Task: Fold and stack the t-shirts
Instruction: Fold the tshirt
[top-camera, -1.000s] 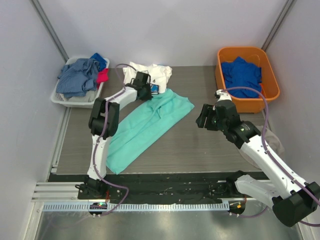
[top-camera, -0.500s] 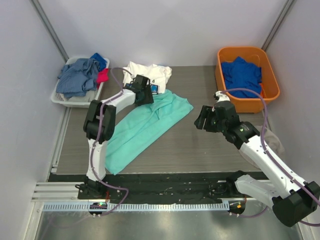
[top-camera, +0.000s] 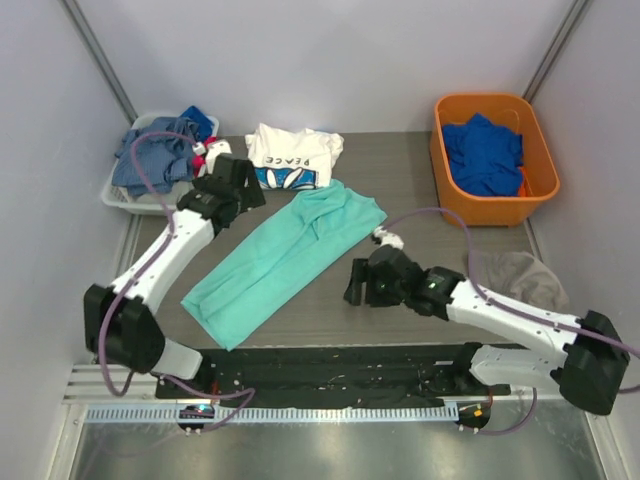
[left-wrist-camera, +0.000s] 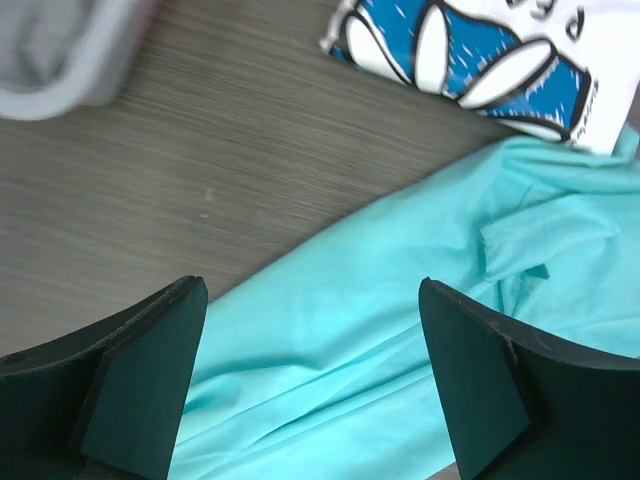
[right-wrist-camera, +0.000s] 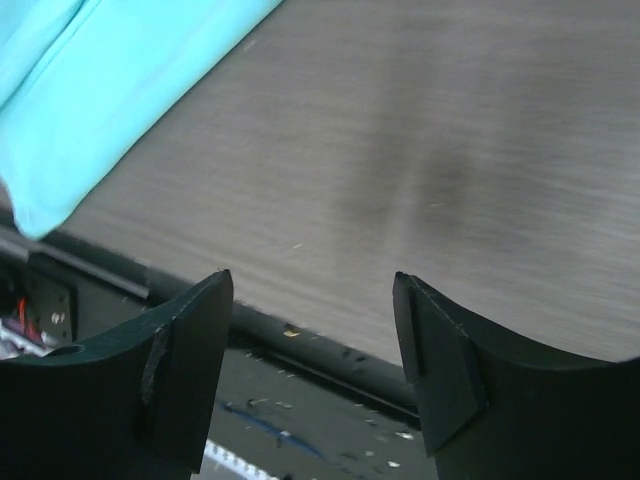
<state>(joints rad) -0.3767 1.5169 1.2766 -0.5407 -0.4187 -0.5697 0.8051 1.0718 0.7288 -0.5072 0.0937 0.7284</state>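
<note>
Mint-teal t-shirt: plain, doubled into a long wrinkled strip, lying flat, slanting from lower left toward upper centre of frame. White t-shirt: roughly folded, "PEACE" and blue petals facing up, upper centre, touching the other's upper end.

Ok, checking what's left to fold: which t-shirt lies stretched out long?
The mint-teal t-shirt, laid diagonally across the table. The white PEACE t-shirt is a compact bundle at the far edge.
</note>
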